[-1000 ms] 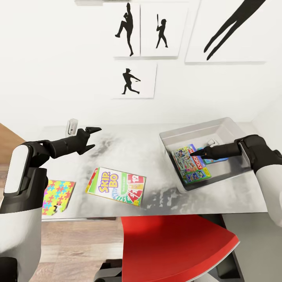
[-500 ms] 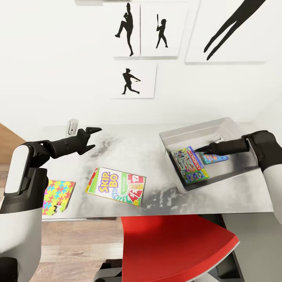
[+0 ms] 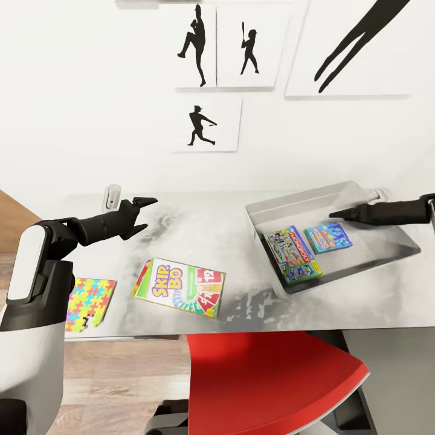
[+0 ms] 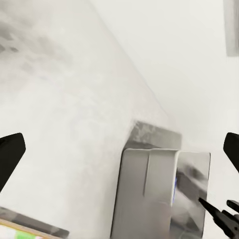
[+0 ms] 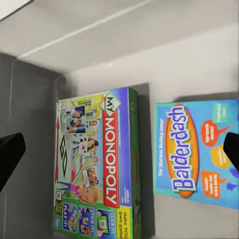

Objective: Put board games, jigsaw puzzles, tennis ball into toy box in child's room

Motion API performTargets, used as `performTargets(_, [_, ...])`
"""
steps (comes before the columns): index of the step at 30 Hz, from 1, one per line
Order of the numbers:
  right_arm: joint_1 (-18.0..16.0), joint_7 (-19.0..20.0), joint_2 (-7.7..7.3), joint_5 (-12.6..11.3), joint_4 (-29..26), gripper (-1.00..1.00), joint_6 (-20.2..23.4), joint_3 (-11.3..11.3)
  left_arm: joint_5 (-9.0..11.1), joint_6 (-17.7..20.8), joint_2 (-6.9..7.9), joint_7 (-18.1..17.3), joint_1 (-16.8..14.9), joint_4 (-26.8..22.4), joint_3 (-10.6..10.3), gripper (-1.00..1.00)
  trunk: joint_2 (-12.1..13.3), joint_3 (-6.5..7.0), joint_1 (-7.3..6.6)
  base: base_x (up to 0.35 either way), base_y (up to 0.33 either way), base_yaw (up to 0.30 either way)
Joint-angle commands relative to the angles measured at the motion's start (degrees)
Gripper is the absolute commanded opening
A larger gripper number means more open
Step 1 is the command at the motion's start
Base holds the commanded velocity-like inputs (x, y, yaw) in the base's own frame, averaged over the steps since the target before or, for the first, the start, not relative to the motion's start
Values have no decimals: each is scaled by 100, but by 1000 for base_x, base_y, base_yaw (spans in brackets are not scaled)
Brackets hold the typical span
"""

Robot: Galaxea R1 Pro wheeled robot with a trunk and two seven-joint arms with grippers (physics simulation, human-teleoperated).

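Inside grey toy box [image 3: 386, 257] on table [image 3: 241, 290]: Monopoly box [image 3: 292, 254] beside blue Balderdash box [image 3: 328, 237]; right gripper [image 3: 334, 214] above, jaws apart, empty. Left of box: SKIP-BO box [image 3: 180, 286], jigsaw puzzle [image 3: 89, 302] at table edge; left gripper [image 3: 144, 212] raised, jaws apart, empty.

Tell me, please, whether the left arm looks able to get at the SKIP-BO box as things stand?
Probably yes. The SKIP-BO box lies flat and uncovered on the table, in front of the open left tool, with bare tabletop between them.
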Motion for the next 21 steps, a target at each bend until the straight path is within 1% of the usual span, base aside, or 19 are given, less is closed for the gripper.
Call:
performTargets(1, [58, 58, -37, 55, -162, 100, 78, -178, 55, 12, -1, 53, -2, -8, 5, 100, -10, -8, 3, 0, 0, 0])
performTargets(3, [199, 60, -90, 48, -513, 100, 134, -533, 55, 14, -2, 44, 2, -18, 3, 100, -10, -8, 3, 0, 0, 0])
performTargets(4, [199, 60, -90, 48, -513, 100, 134, -533, 55, 14, -2, 44, 2, -18, 3, 100, -10, -8, 3, 0, 0, 0])
performTargets(6, [363, 60, -117, 47, -915, 100, 178, -878, 55, 16, -3, 39, 5, -24, -8, 100, -10, -8, 3, 0, 0, 0])
performTargets(7, [363, 60, -117, 47, -915, 100, 178, -878, 55, 16, -3, 39, 5, -24, -8, 100, -10, -8, 3, 0, 0, 0])
performTargets(9, [544, 49, -124, 49, -1322, 100, 209, -1156, 55, 15, -3, 35, 9, -28, -34, 100, -10, -8, 3, 0, 0, 0])
performTargets(10, [544, 49, -124, 49, -1322, 100, 209, -1156, 55, 15, -3, 35, 9, -28, -34, 100, -10, -8, 3, 0, 0, 0])
performTargets(11, [639, 44, -126, 50, -1512, 100, 224, -1266, 55, 14, -3, 32, 11, -30, -48, 100, -10, -8, 3, 0, 0, 0])
performTargets(12, [872, 35, -132, 52, -1974, 100, 291, -1496, 50, 16, -4, 26, 18, -37, -74, 100, -10, -8, 3, 0, 0, 0])
performTargets(15, [997, 27, -137, 52, -2240, 100, 291, -1619, 48, 19, -4, 23, 26, -49, -88, 100, -10, -8, 3, 0, 0, 0])
performTargets(21, [1078, 23, -142, 49, -2419, 100, 291, -1696, 47, 22, -4, 21, 32, -64, -100, 100, -10, -8, 3, 0, 0, 0])
